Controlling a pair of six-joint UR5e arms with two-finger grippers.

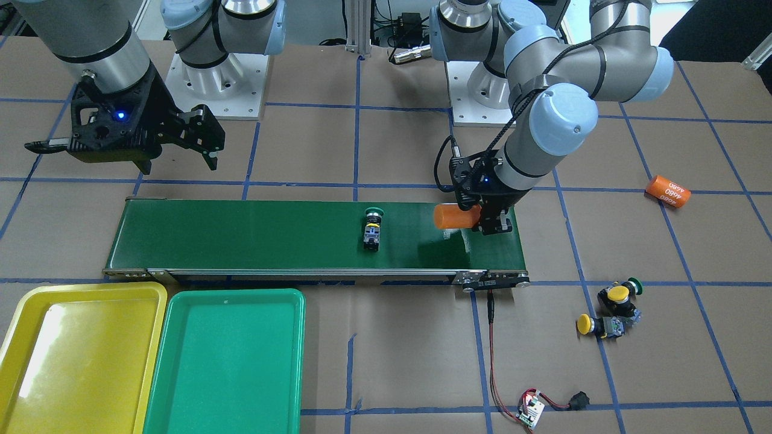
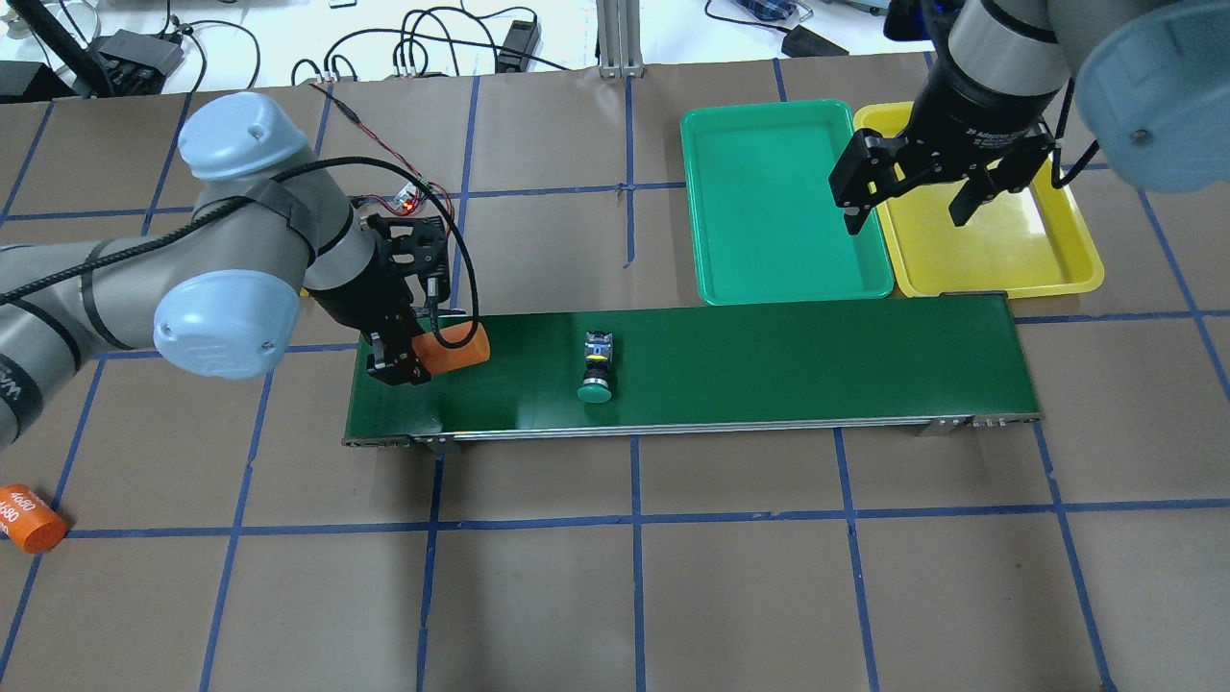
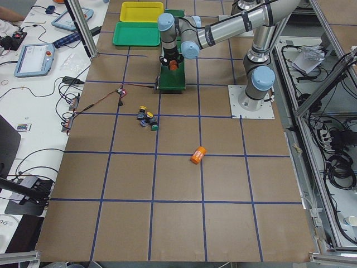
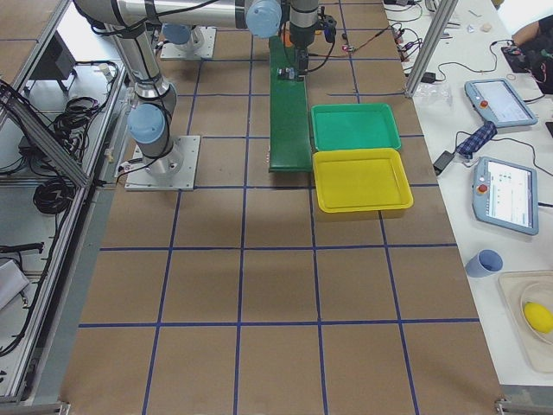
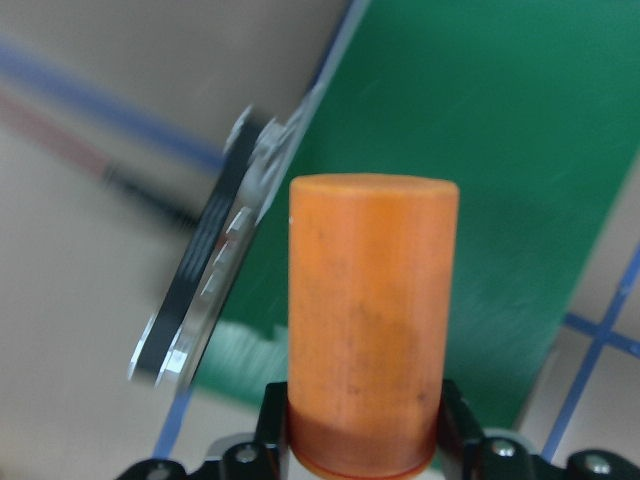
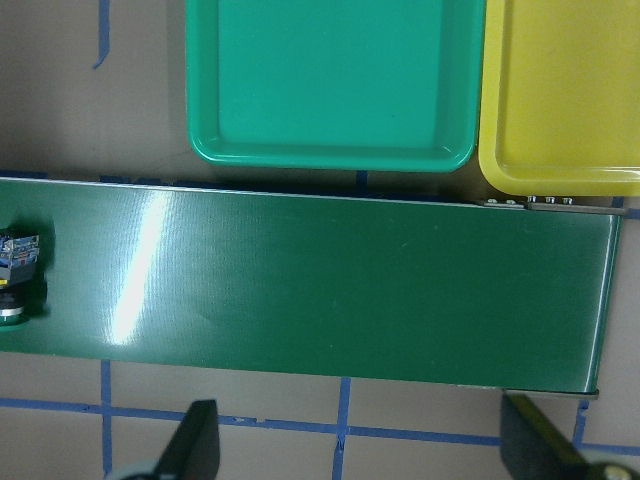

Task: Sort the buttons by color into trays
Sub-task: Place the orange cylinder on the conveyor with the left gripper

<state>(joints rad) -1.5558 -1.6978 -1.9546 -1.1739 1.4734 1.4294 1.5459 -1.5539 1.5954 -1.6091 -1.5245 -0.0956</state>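
Note:
One green-capped button (image 1: 373, 228) (image 2: 597, 368) lies on its side mid-belt and shows at the left edge of the right wrist view (image 6: 15, 282). Two yellow-capped buttons (image 1: 618, 295) and a green-capped one (image 1: 634, 285) sit clustered on the table off the belt's end. My left gripper (image 1: 482, 218) (image 2: 415, 358) is shut on an orange cylinder (image 1: 456, 216) (image 5: 370, 320) just above that end of the belt. High over the belt's other end, my right gripper (image 2: 905, 213) (image 1: 208, 141) hangs open and holds nothing. The green tray (image 1: 229, 361) (image 2: 778, 202) and yellow tray (image 1: 78, 355) (image 2: 1009, 245) hold nothing.
The long dark-green conveyor belt (image 1: 241, 235) runs across the middle of the table. A second orange cylinder marked "4680" (image 1: 667, 191) (image 2: 29, 519) lies far out on my left side. A small circuit board (image 1: 531, 413) with wires sits beside the belt, near one end.

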